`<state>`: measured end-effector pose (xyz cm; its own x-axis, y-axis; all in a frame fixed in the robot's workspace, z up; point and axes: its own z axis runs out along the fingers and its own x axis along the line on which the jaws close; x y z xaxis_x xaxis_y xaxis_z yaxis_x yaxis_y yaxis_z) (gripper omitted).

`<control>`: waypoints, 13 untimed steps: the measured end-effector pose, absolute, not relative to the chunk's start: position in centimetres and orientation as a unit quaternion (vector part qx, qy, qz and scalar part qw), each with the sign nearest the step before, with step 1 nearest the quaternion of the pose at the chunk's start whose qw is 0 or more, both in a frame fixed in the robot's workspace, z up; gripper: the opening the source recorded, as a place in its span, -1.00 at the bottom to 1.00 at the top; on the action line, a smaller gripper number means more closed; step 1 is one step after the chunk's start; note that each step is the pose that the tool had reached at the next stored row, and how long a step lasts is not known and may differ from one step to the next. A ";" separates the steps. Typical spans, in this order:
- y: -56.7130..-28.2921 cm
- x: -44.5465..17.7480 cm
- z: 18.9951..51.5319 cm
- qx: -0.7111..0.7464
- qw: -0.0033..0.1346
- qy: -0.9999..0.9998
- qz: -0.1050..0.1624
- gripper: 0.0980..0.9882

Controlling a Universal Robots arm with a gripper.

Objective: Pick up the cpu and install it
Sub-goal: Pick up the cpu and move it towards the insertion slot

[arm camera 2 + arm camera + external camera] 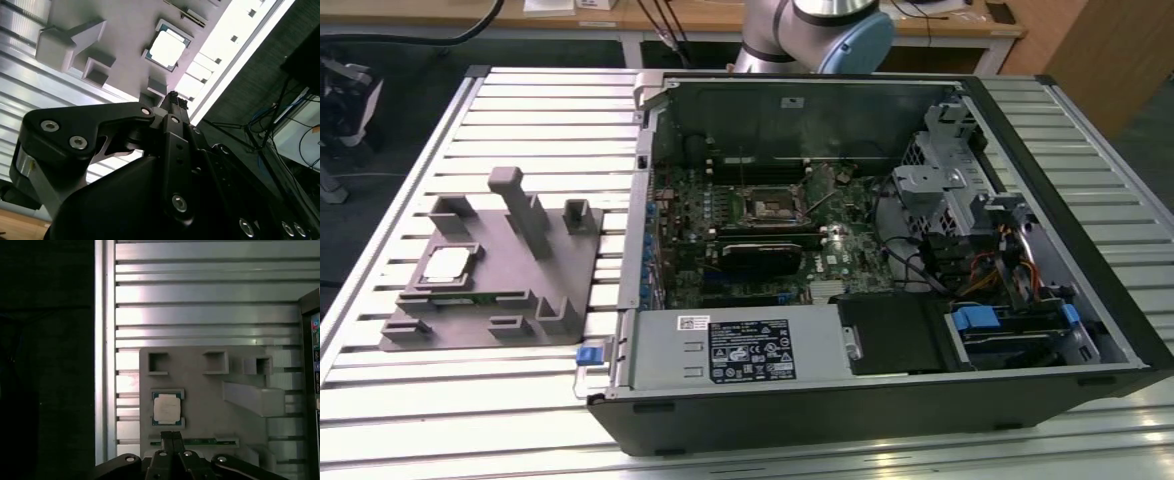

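Observation:
The cpu (444, 266), a small square chip with a pale metal top, lies flat in a recess of the grey fixture block (520, 300) at the exterior view's left. Both wrist views show it from above: the cpu (166, 408) sits just beyond my gripper (171, 436), and in the second wrist view the cpu (167, 49) lies past the gripper (173, 95). The gripper hangs well above the block, apart from the chip, with its fingers closed together on nothing. The black socket frame (771, 208) sits on the motherboard inside the open computer case (1067, 150).
The fixture block carries upright posts (520, 205) and small pockets (158, 363) around the chip. The slatted metal table (480, 420) ends close beside the block (105, 365). The arm's base (814, 25) stands behind the case. A power supply (740, 347) and drive bays (987, 330) fill the case's front.

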<state>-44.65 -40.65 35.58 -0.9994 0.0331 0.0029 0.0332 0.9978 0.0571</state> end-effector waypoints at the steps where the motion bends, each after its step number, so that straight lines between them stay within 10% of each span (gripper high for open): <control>1: -40.7 -44.6 35.5 -0.014 0.001 -0.999 -0.029 -0.98; 8: -40.8 -44.6 34.5 -0.009 0.001 -0.999 -0.031 -0.96; 13: -40.9 -44.6 33.8 -0.009 0.001 -0.999 -0.031 -0.57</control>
